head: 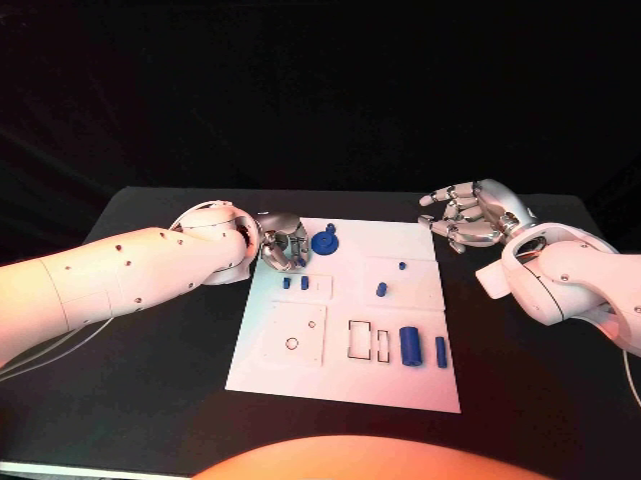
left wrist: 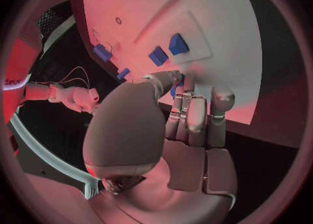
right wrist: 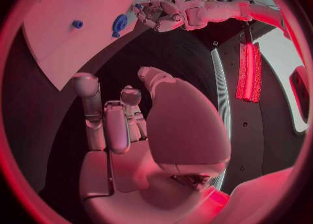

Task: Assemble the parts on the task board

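Note:
The white task board [head: 352, 375] lies in the middle of the black table. My left hand [head: 281, 246] hovers over its far left corner, fingers loosely bent, nothing in it. Just beside the fingertips lies a small blue part [head: 327, 241], seen past the thumb [left wrist: 159, 80] as a blue edge [left wrist: 179, 82]; whether it is touched I cannot tell. Two small blue parts [head: 296, 283] lie just nearer, also [left wrist: 168, 50]. Two blue cylinders [head: 424, 348] lie at the near right. My right hand [head: 469, 214] hangs off the far right corner, fingers apart and bare [right wrist: 107, 125].
More small blue parts [head: 381, 290] [head: 402, 266] lie mid-board. Outlined slots [head: 361, 340] and a ring mark [head: 291, 344] lie on the near half. Black table [head: 147, 400] surrounds the board on all sides. From the right wrist, the left hand [right wrist: 159, 15] appears beside a round blue part [right wrist: 119, 24].

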Controlling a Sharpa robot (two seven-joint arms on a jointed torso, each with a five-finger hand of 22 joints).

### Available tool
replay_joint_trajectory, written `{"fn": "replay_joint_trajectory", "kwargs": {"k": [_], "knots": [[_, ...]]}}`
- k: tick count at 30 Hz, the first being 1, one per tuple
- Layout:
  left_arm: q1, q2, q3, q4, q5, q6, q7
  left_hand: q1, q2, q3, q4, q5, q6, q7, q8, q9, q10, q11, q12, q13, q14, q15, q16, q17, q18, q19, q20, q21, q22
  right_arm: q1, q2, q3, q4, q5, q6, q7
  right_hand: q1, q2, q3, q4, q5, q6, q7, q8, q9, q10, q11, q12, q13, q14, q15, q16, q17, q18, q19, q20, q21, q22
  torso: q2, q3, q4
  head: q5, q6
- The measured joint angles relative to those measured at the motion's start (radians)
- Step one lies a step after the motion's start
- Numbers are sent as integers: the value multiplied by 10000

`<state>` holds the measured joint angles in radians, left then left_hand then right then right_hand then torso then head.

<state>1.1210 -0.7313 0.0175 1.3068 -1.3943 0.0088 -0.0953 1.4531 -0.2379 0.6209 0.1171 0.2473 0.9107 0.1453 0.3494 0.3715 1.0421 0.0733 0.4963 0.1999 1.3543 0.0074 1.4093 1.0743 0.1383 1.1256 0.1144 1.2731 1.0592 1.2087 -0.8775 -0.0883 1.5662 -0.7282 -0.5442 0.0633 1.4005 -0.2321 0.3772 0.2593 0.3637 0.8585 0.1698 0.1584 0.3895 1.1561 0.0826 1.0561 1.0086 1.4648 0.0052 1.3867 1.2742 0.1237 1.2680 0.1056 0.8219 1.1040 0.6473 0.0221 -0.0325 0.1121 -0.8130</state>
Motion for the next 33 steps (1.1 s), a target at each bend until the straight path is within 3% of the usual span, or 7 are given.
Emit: {"fn": "replay_joint_trajectory", "kwargs": {"k": [8,19,27,29,33], "knots": [[-13,-28,-10,16,55,-3,2,-52,-53,0,0,0,-264,42,-258,-79,38,33,-95,39,0,0,0,-34,0,0,0,0,-19,-2,-2,0,-1,0,2,2,0,0,0,0,0,0,0,0,0,-15,-15,-57,-35,0,0,0,-26,0,0,0,-68,-14,1,2,-1,7,3],[-22,-83,-14,73,159,-50,2,-198,-199,0,1,0,-1008,-23,-935,-325,181,-36,-300,132,0,0,0,-96,0,-1,-1,0,-49,-4,-12,0,-8,0,7,2,0,0,0,0,0,-1,-1,0,0,-39,-38,-95,-79,0,0,-41,-50,-1,0,0,-128,-56,2,3,-5,7,20],[-23,-124,-13,74,210,-117,0,-198,-199,0,1,0,-1137,-45,-1045,-376,181,-36,-318,148,0,0,0,-120,0,-1,-1,-40,-49,-4,-20,0,-18,0,15,1,0,0,0,0,0,-1,-1,0,0,-93,-27,-209,-183,0,0,-41,-71,0,0,0,-187,-88,2,3,-6,7,26],[-23,-143,-12,66,217,-127,-5,-197,-199,0,1,0,-1172,-10,-1065,-378,181,-36,-355,159,0,0,0,-132,0,-1,-1,-40,-64,-4,-22,0,-34,-3,35,-10,-1,-1,43,-43,0,-21,-21,0,0,-379,-10,-539,-517,0,0,-128,-124,149,-4,-3,-342,-164,1,2,-6,1,29],[-24,-229,-11,58,230,-141,-12,-197,-199,0,1,0,-1172,-9,-1065,-389,181,-36,-355,160,0,0,0,-174,0,-1,-1,-75,-107,-4,-24,0,-101,-58,151,-90,-11,-94,392,-115,-279,-85,-50,123,48,-1127,130,-2531,-2448,-22,-22,-627,-644,158,-312,-22,-1198,-636,-1,0,-6,-5,40]]}}
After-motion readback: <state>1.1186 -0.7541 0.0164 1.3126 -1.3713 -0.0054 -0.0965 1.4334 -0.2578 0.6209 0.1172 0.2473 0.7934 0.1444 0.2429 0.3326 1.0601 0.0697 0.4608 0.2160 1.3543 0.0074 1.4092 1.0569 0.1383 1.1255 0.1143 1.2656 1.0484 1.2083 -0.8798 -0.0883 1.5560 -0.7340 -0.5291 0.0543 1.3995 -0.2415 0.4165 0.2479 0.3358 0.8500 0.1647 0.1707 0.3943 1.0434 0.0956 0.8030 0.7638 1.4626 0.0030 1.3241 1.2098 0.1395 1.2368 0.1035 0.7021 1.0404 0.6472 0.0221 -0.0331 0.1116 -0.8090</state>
